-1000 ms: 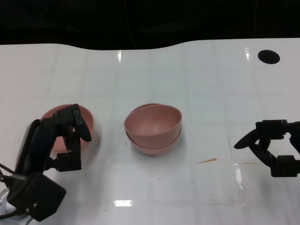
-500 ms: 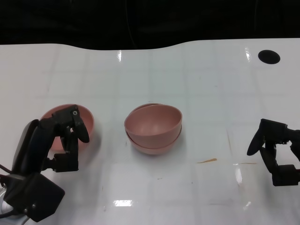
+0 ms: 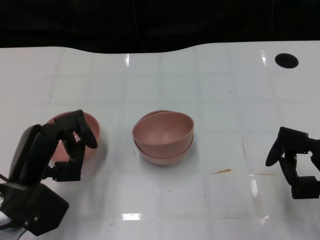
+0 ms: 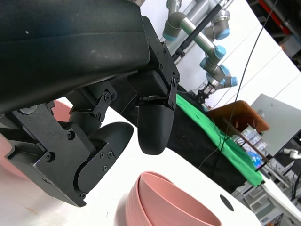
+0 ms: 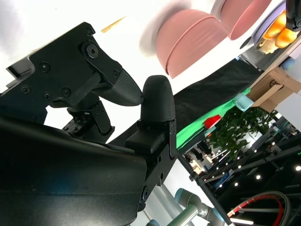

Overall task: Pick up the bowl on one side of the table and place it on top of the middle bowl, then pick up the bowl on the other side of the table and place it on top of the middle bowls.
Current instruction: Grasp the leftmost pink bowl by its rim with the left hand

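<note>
Closest to us in the head view, our left hand (image 3: 67, 145) sits low on the left side of the white table (image 3: 210, 100), and its dark arm runs off the bottom corner so we cannot see all of it. The fingers (image 3: 85, 131) of this hand hang above the pink side bowl (image 3: 91, 129), and the hand hides most of that bowl. The fingers do not squeeze the bowl or rest around it. In the left wrist view the fingertips stand apart. Our right hand (image 3: 295, 165) is low on the right, and the picture's edge cuts part of it off. Its fingers are a little apart and hold nothing. A small orange streak (image 3: 220, 171) lies on the table near it. In the middle, two pink stacked bowls (image 3: 163, 137) sit one inside the other. Far back on the right is a black round spot (image 3: 286, 60).
</note>
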Motion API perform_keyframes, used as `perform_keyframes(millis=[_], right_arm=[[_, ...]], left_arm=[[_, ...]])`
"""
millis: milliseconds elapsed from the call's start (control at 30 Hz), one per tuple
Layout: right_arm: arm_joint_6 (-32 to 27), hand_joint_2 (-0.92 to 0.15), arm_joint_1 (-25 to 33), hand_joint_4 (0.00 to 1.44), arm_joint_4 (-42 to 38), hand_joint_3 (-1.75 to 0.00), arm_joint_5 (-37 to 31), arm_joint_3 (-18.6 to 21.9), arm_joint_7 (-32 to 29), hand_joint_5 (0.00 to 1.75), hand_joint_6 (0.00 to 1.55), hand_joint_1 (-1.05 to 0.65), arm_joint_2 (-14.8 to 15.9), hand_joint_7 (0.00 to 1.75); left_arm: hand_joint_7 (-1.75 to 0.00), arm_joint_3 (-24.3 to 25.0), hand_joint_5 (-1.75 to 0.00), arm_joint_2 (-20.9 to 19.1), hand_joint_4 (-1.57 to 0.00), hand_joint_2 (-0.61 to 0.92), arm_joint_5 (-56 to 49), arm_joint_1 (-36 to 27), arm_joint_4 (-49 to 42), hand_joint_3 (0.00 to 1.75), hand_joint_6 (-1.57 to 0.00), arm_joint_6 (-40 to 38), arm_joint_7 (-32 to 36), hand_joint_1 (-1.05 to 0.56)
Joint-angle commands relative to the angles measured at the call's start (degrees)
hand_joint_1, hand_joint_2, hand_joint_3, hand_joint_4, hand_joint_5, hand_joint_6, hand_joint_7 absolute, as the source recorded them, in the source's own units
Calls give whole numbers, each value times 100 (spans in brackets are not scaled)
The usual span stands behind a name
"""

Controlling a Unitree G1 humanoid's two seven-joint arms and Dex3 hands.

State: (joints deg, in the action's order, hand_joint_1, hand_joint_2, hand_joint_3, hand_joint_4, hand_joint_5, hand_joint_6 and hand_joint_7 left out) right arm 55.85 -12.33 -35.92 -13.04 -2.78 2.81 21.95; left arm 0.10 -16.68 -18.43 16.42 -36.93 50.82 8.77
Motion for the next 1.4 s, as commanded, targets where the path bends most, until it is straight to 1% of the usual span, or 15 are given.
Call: perform_keyframes(millis=[33,100,133,167,233,267,300,367,400,500,667,967,1133,1267,1400], right_arm=[[-17,-46,1,88,0,-141,-52,46,-70,175,66,0,-6,172],[26,-46,-13,87,-32,-141,-71,44,-78,175,66,0,-13,172],[58,-46,-27,87,-58,-141,-83,39,-77,175,66,1,-13,172],[81,-46,-37,88,-77,-141,-90,37,-75,175,66,2,-12,172],[115,-45,-57,88,-115,-141,-112,36,-88,175,65,2,-12,172],[130,-45,-66,88,-135,-141,-126,37,-100,175,65,1,-14,172],[127,-44,-71,88,-150,-141,-125,31,-87,175,65,1,-9,172],[119,-44,-83,88,-186,-142,-120,20,-72,175,65,0,-12,172],[121,-44,-92,89,-206,-142,-133,13,-72,175,66,0,-11,173],[61,-44,-91,89,-195,-143,-227,1,-87,175,65,-1,18,172],[64,-42,-114,89,-210,-146,-239,-17,-62,175,65,0,4,169],[12,-41,-147,90,-174,-149,-376,-20,-180,175,69,1,-50,165],[-18,-40,-144,90,-137,-150,-409,-41,-189,175,69,0,-61,165],[-7,-40,-157,90,-152,-151,-392,-51,-197,175,69,0,-84,165],[-39,-40,-156,90,-139,-152,-395,-56,-207,175,69,0,-107,166]], left_arm=[[-116,39,-154,-240,-80,24,-104,-83,181,143,-78,-96,25,-28],[-103,32,-142,-308,-80,22,-203,-125,375,137,-80,-238,9,-39],[-95,23,-134,-362,-79,25,-242,-155,504,124,-80,-326,-41,-40],[-86,13,-123,-400,-79,31,-266,-181,601,105,-81,-397,-75,-41],[-80,-10,-118,-502,-79,36,-349,-257,875,93,-83,-612,-166,-41],[-71,-21,-105,-556,-78,49,-396,-303,1032,65,-83,-741,-221,-45],[-65,-27,-98,-633,-78,58,-527,-370,1266,46,-85,-943,-264,-47],[-42,-40,-75,-781,-80,75,-878,-531,1841,13,-90,-1495,-385,-58],[-33,-47,-65,-842,-82,78,-1038,-618,2147,7,-93,-1796,-481,-61],[-11,-83,-38,-963,-85,79,-1394,-797,2834,1,-96,-2458,-703,-67],[-1,-176,-18,-1175,-84,81,-1803,-870,3428,0,-92,-3171,-1048,-77],[0,-478,-6,-1499,-81,77,-2347,-610,3635,0,-80,-3897,-1477,-85],[-1,-636,-4,-1565,-82,75,-2540,-430,3510,0,-80,-4145,-1536,-84],[0,-848,-1,-1590,-78,79,-2747,-211,3352,1,-76,-4476,-1757,-85],[0,-1046,0,-1577,-77,79,-2810,-12,2980,1,-76,-4476,-1657,-87]])
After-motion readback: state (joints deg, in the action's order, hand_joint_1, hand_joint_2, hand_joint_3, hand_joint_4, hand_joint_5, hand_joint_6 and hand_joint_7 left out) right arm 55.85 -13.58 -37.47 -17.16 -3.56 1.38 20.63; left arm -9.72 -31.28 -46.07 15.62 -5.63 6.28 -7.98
